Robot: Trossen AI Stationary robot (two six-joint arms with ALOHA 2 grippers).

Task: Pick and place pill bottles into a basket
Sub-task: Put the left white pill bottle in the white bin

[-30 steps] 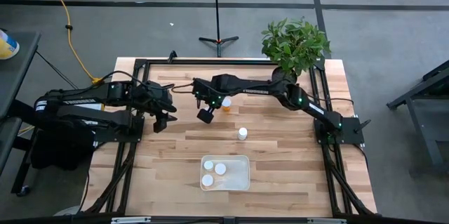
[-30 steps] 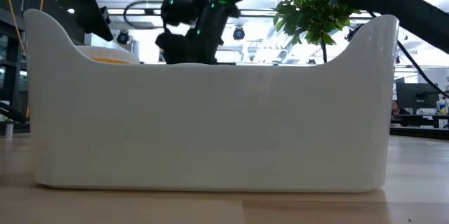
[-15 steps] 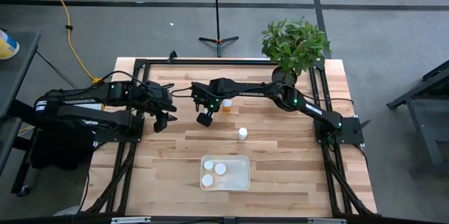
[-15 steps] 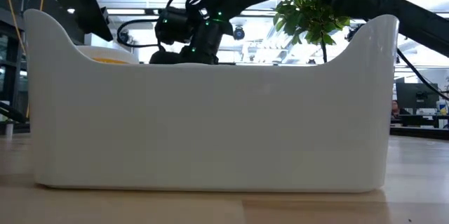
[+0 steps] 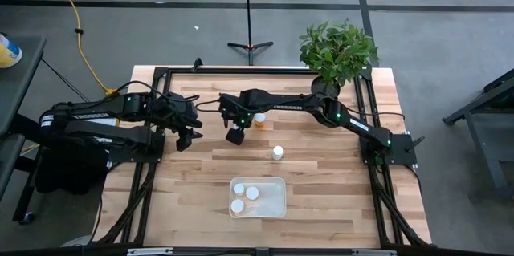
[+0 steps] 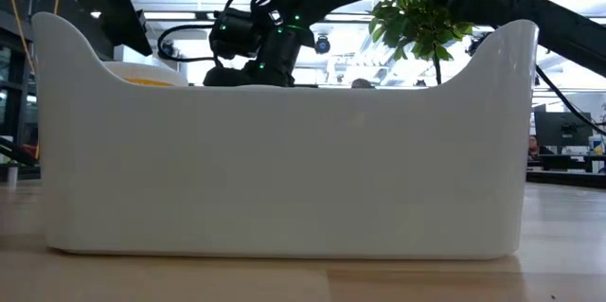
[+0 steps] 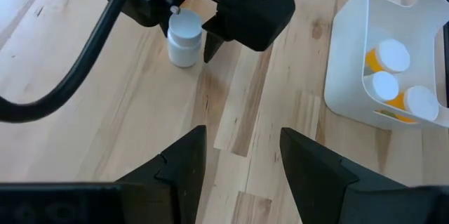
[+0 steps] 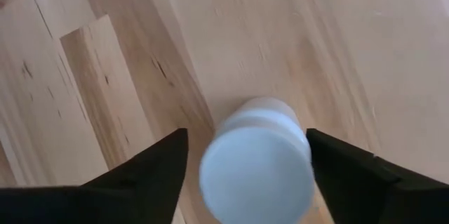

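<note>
Bottle [image 8: 257, 159] stands between right pincer's [image 7: 189, 40] wide fingers; basket [image 5: 259, 197] well apart.

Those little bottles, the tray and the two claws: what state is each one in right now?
Right gripper: open, fingers either side of a white bottle, not closed on it.
White bottle: upright on the table.
Left gripper: open, empty, waiting at the table's left.
Basket: holds three white-capped bottles.
Orange bottle: on the table, beside the right arm.
Lone bottle: upright, mid-table.
</note>
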